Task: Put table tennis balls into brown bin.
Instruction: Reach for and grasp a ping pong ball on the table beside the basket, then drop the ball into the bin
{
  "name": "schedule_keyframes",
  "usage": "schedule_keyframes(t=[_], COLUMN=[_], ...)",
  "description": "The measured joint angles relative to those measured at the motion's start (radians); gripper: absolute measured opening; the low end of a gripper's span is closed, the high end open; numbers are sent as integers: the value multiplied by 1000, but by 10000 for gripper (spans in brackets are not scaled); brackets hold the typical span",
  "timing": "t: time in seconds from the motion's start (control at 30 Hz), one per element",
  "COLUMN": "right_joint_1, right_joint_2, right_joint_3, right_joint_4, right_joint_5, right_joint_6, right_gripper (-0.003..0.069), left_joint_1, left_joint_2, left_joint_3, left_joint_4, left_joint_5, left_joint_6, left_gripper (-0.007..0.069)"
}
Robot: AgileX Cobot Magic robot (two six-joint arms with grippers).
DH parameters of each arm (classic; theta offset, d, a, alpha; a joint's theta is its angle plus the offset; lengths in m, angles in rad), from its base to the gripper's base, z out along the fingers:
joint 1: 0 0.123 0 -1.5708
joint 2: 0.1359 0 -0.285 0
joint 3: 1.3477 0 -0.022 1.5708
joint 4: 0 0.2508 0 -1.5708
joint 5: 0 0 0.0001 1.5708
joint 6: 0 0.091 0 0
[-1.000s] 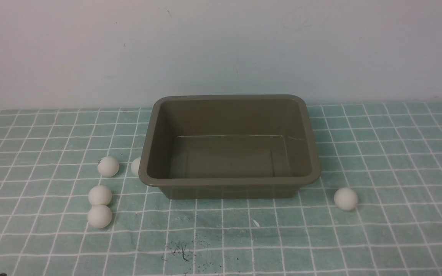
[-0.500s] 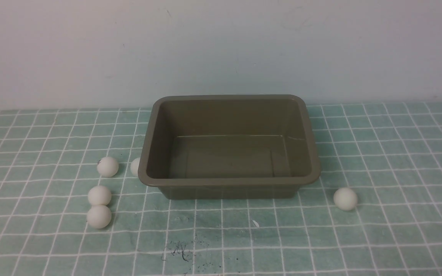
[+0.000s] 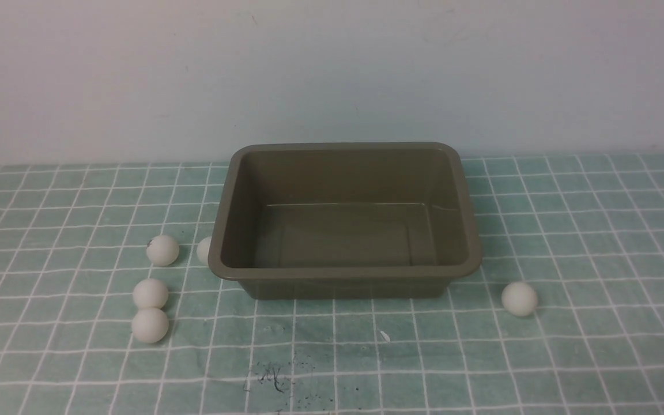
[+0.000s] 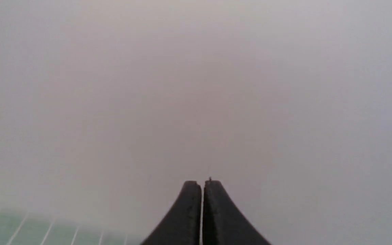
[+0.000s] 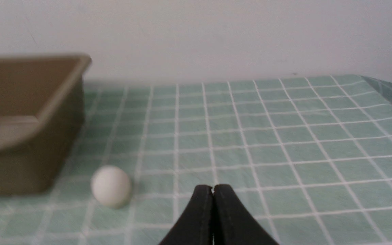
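The brown bin (image 3: 225, 230) stands empty in the middle of the checked cloth. Left of it lie several table tennis balls: one (image 3: 162, 250) with a dark mark, one (image 3: 204, 251) half hidden by the bin's rim, and two (image 3: 150, 293) (image 3: 150, 325) touching nearer the front. Another ball (image 3: 519, 298) lies right of the bin. In the right wrist view that ball (image 5: 111, 186) sits beside the bin (image 5: 29, 149), ahead of my right gripper (image 5: 213, 188), which is shut and empty. My left gripper (image 4: 202, 183) is shut and empty, facing the blank wall. Neither arm shows in the front view.
A pale wall (image 3: 332, 75) rises just behind the bin. The green cloth's far right corner (image 5: 383, 86) shows in the right wrist view. Dark specks (image 3: 274, 377) mark the cloth near the front.
A dark part that showed at the lower left edge of the front view half a second ago has gone out of view. Balls and bin have not moved.
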Motion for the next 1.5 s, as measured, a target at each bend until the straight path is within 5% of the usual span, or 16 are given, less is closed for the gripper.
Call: schedule_keyframes(t=[0.03, 0.17, 0.4, 0.63, 0.77, 0.9, 0.93, 0.97, 1.0, 1.07, 1.13, 1.3, 1.5], right_joint_1=[0, 0, 0, 8, 8, 8, 8, 8, 8, 8, 8, 16, 96], right_joint_2=[0, 0, 0, 240, 475, 731, 739, 807, 824, 933, 993, 1213, 1443], right_joint_3=[0, 0, -5, -295, -501, -667, -678, -720, -725, -789, -809, -880, -955], right_joint_4=[100, 309, 401, 290, 233, 216, 216, 219, 221, 247, 259, 307, 319], right_joint_5=[-87, -235, -285, 103, 297, 416, 418, 438, 443, 466, 469, 470, 436], right_joint_6=[76, 195, 230, 109, -29, -176, -186, -214, -219, -256, -275, -349, -433], right_gripper=[-15, -15, -15, -15, -15, -9, -8, 9, 16, 87, 144, 392, 568], left_joint_1=[0, 0, 0, 0, 0, 0, 0, 0, 0, 0, 0, 0, 1], left_joint_2=[164, 520, 859, 993, 1041, 1107, 1111, 1150, 1155, 1206, 1234, 1264, 1085], left_joint_3=[-94, -202, -215, -220, -220, -221, -221, -221, -221, -221, -221, -222, -297], left_joint_4=[6, 6, -1, -30, -47, -136, -140, -178, -181, -207, -213, -212, -170], left_joint_5=[250, 554, 505, 350, 273, 204, 201, 163, 158, 106, 86, 125, 346], left_joint_6=[52, 196, 303, 353, 409, 486, 489, 521, 523, 536, 536, 535, 527], left_gripper=[-5, -5, -5, 15, 120, 367, 379, 482, 482, 562, 562, 337, 346])
